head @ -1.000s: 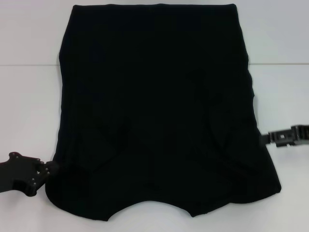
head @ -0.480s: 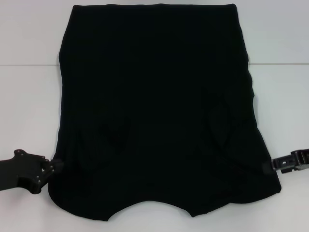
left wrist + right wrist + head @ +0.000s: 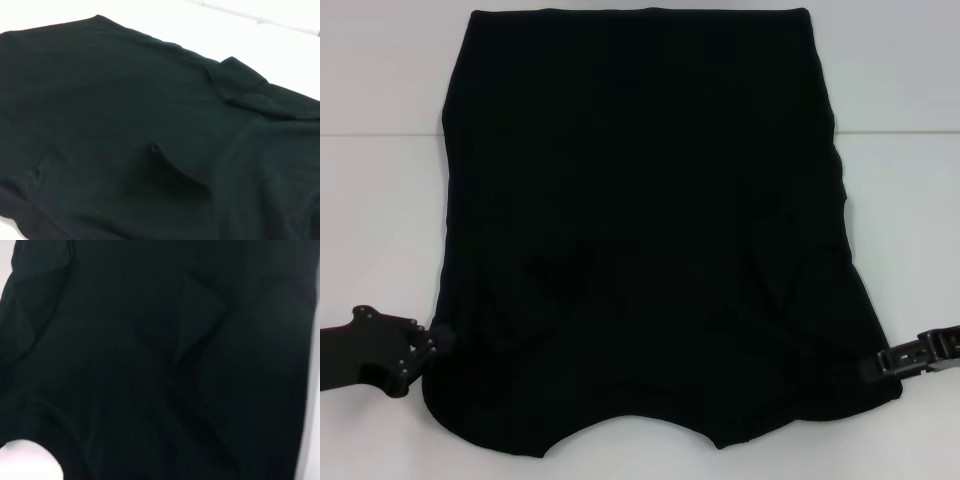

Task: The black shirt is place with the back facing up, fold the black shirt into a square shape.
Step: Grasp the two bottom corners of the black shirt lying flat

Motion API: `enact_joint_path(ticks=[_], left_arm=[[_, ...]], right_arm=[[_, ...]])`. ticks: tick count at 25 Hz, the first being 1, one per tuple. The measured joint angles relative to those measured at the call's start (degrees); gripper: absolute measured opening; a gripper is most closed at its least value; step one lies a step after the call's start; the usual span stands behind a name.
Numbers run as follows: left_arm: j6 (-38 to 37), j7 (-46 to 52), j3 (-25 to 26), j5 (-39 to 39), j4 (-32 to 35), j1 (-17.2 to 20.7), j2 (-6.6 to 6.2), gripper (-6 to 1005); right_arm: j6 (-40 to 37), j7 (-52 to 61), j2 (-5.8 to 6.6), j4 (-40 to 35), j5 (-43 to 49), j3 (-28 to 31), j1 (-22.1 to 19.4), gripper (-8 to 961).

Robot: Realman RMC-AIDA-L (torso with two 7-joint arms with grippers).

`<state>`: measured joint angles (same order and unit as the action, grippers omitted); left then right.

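Black shirt [image 3: 640, 230] on white table [image 3: 380, 220], pincers at both edges, grip unclear.

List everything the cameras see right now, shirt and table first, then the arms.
black shirt: one, plain black, spread flat across the middle of the table, both sleeves folded inward, curved edge nearest the robot.
table: one, white, bare surface showing on both sides of the shirt and beyond it.
left end effector: one, black, at the shirt's near left edge, low over the table.
right end effector: one, black, at the shirt's near right edge, about level with the left one.
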<state>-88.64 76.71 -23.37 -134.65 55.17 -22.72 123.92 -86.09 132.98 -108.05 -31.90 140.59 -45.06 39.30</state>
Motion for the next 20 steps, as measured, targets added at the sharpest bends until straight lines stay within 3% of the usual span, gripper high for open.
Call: enact_joint_path(ticks=[10,20], left_arm=[[0.14,-0.04,0.00,0.00,-0.28,-0.30,0.00,31],[0.45,-0.08,0.00,-0.12,-0.43,-0.43,0.00,32]], right_arm=[[-1.06,0.40,-0.87,-0.12,0.04,-0.78,0.53,853],[-0.85,0.85,-0.52,-0.67,0.04,-0.35,0.23,853]])
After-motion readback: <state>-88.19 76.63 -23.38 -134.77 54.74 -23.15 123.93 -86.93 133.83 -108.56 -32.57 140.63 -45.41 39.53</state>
